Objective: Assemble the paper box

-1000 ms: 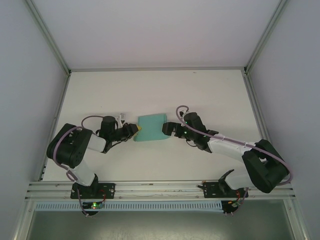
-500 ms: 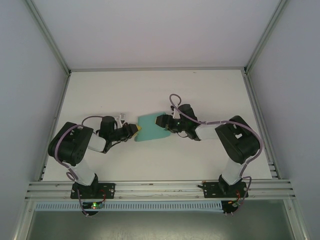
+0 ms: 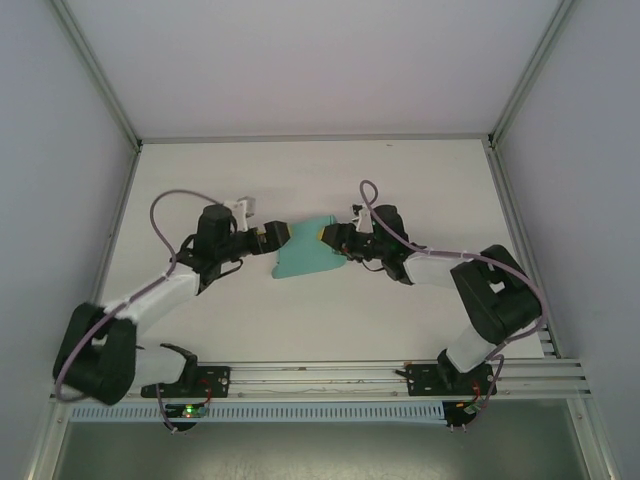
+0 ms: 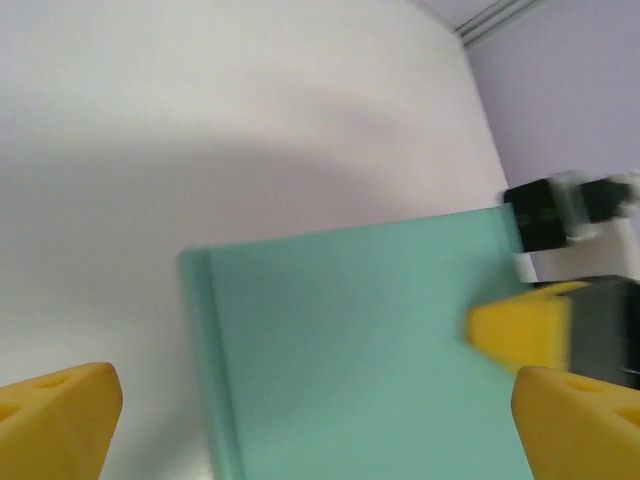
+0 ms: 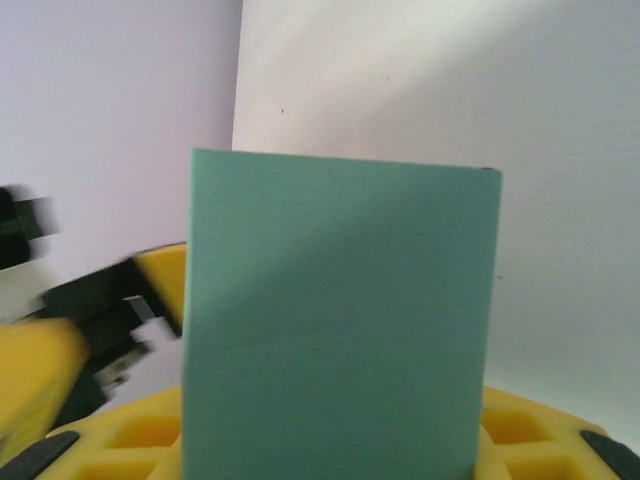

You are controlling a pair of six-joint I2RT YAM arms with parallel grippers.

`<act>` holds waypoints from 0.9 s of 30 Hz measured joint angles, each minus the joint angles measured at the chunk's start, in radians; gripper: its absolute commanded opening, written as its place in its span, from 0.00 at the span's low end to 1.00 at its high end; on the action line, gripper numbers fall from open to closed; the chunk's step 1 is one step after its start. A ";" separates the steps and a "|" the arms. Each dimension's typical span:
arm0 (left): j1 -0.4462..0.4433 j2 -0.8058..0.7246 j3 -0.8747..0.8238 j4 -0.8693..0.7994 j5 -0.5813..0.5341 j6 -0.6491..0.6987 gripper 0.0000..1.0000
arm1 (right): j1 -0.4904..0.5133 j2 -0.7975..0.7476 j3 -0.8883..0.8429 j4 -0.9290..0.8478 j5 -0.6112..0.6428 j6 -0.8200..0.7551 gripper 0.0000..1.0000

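Showing one creased edge, plain teal-green paper box (image 3: 300,262), smooth unprinted card

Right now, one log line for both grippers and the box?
left gripper: open, beside paper box | right gripper: shut on paper box edge

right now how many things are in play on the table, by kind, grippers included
paper box, teal: 1
grippers, the left gripper and the right gripper, both with yellow fingers: 2
total: 3
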 measured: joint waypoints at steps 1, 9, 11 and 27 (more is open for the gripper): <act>-0.059 -0.050 0.027 -0.040 -0.068 0.075 1.00 | -0.014 -0.018 0.008 -0.062 -0.006 0.012 0.40; -0.322 -0.179 0.063 -0.223 -0.320 0.555 1.00 | -0.129 -0.162 0.068 -0.522 -0.123 0.062 0.42; -0.389 -0.147 0.084 -0.276 -0.349 0.634 1.00 | -0.169 -0.193 0.098 -0.628 -0.166 0.063 0.42; -0.576 0.108 0.180 -0.266 -0.475 1.019 1.00 | -0.278 -0.244 0.120 -0.862 -0.319 0.170 0.40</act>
